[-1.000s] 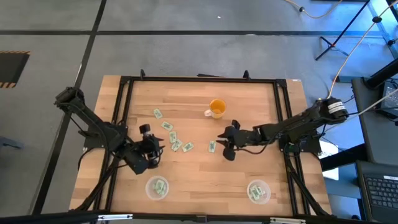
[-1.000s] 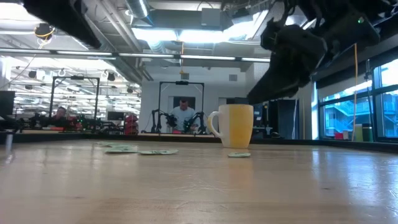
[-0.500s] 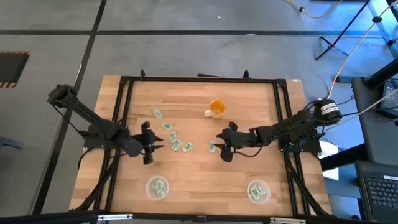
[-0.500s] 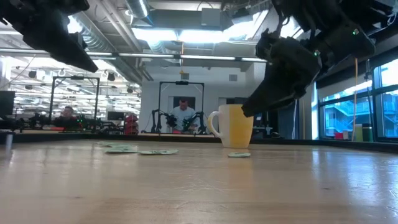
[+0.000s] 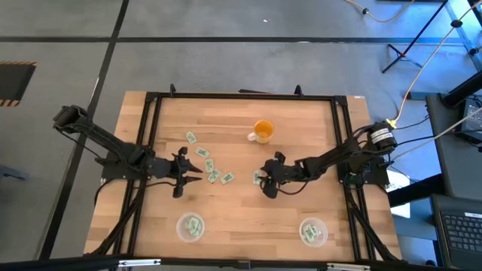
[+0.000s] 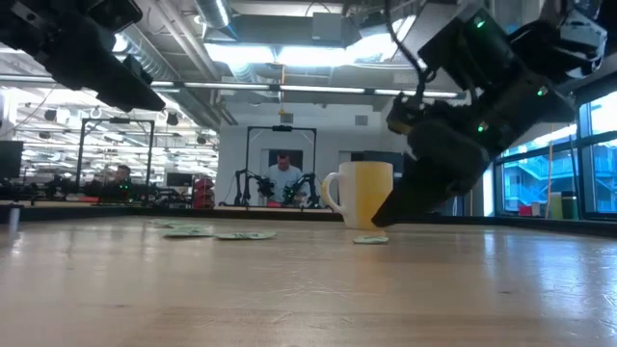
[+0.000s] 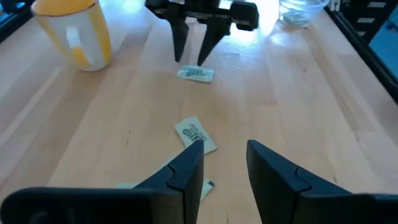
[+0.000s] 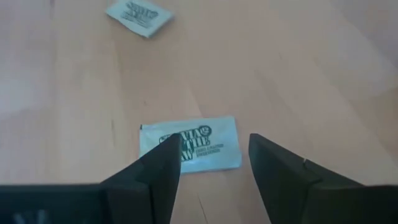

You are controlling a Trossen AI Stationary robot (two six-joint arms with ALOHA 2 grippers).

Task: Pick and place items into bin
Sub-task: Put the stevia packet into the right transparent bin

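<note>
Six flat rectangular packets (image 5: 208, 166) are lying beside one orange mug (image 5: 262, 132); right gripper (image 5: 260, 181) and left gripper (image 5: 191, 168) are hovering, jaws open, empty; two round clear bins (image 5: 190, 227).

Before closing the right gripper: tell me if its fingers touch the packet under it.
Cannot tell. In the right wrist view the open right gripper straddles the packet; no gap or contact shows plainly.

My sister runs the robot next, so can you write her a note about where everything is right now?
Right gripper: open, low over one packet near the table's middle, not gripping yet.
Left gripper: open, empty, hovering by the packet cluster.
Done: some packets lie in the two clear bins, left and right.
Left: about six loose packets. Leave the orange mug.
</note>
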